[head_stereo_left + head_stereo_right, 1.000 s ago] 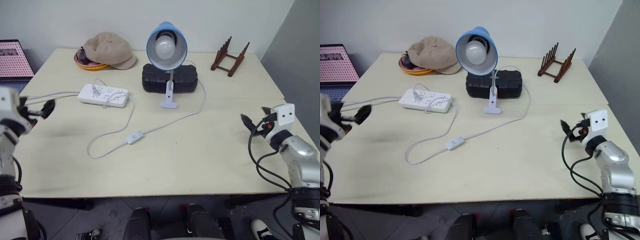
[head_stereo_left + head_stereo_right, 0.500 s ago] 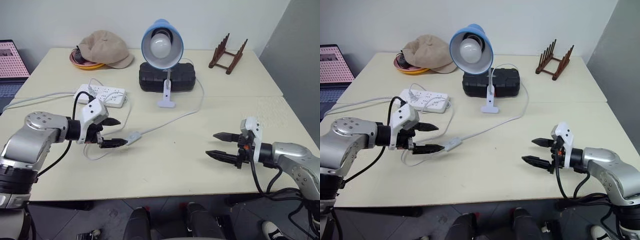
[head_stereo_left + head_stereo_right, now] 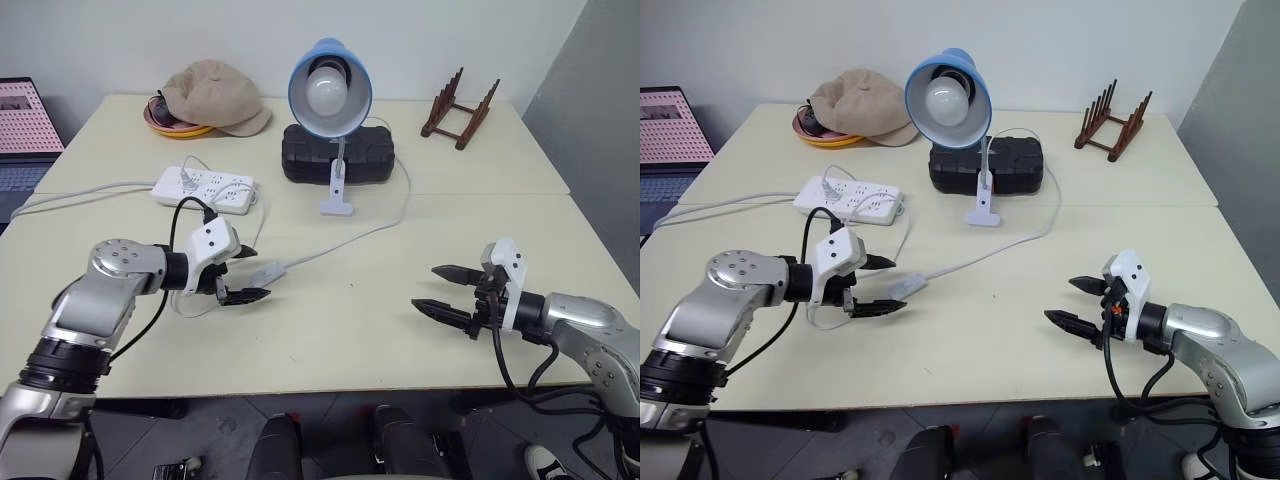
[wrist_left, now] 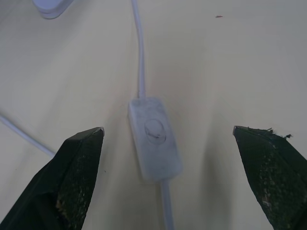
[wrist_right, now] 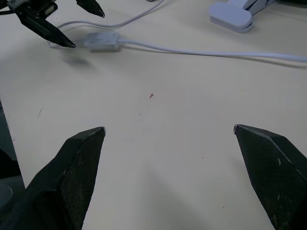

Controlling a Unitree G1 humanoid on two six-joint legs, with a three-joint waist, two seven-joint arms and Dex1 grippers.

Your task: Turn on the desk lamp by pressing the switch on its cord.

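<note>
The desk lamp (image 3: 330, 88), with a blue shade and a white bulb that looks unlit, stands on its white clip base at the back middle of the table. Its thin white cord (image 3: 372, 230) curves forward and left to the switch (image 3: 266, 272), a small white oblong lying flat. My left gripper (image 3: 260, 274) is open, with one black finger on each side of the switch and touching nothing. In the left wrist view the switch (image 4: 154, 139) lies between the fingertips (image 4: 79, 163). My right gripper (image 3: 425, 287) hangs open over bare table at the front right, holding nothing.
A white power strip (image 3: 205, 187) lies behind my left arm, with a plug and a grey cable running left. A black case (image 3: 337, 155) stands behind the lamp. A tan cap (image 3: 215, 95) on an orange dish, a wooden rack (image 3: 458, 105) and a laptop (image 3: 25, 120) line the table's far side.
Both arms have swung inward from the table's sides. In the last half second the left gripper dropped and closed in on the switch; the right gripper stayed still.
</note>
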